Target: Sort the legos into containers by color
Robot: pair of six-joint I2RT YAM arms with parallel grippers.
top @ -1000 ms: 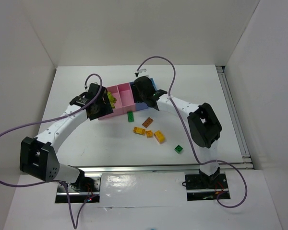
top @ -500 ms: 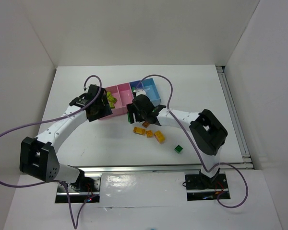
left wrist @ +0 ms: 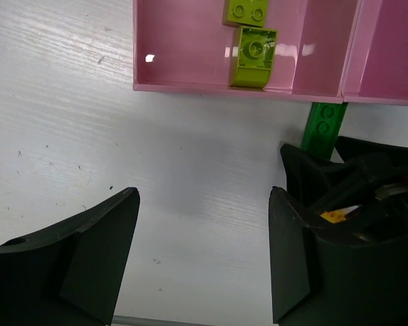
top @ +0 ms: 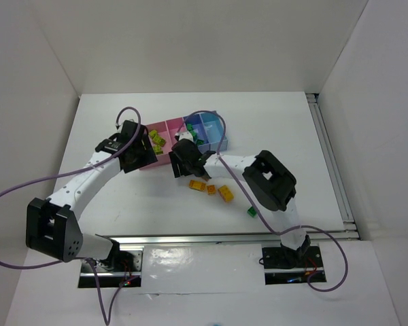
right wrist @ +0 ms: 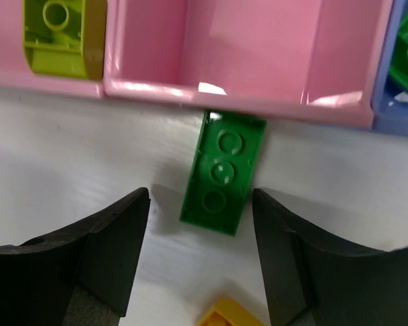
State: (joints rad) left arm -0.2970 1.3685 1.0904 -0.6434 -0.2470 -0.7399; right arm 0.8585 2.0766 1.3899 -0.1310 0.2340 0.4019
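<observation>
right gripper point(right wrist: 200, 198): released, jaws spread, holding nothing. it stands low over the table point(right wrist: 68, 149), one finger on each side of a dark green brick point(right wrist: 223, 173). a gap shows on the brick's left. the right finger is just beside it, and contact cannot be told. the brick lies flat, studs up and slightly skewed. its far end touches the front wall of the second pink bin point(right wrist: 245, 102).

left gripper point(left wrist: 204, 204): released, jaws spread, nothing between them. it is over bare table just in front of the first pink bin point(left wrist: 190, 87). the same dark green brick point(left wrist: 324, 129) shows beyond its right finger.

containers: four joined bins in a row, seen from the top view. the first pink bin holds lime green bricks point(left wrist: 253, 58). the darker blue bin point(right wrist: 384, 102) holds green pieces, not clear enough to count. the light blue bin point(top: 211, 128) is at the row's right end.

loose on the table, near side of the row: three yellow-orange bricks point(top: 211, 189) close together. one small green brick point(top: 252, 212) lies well apart to their right.
</observation>
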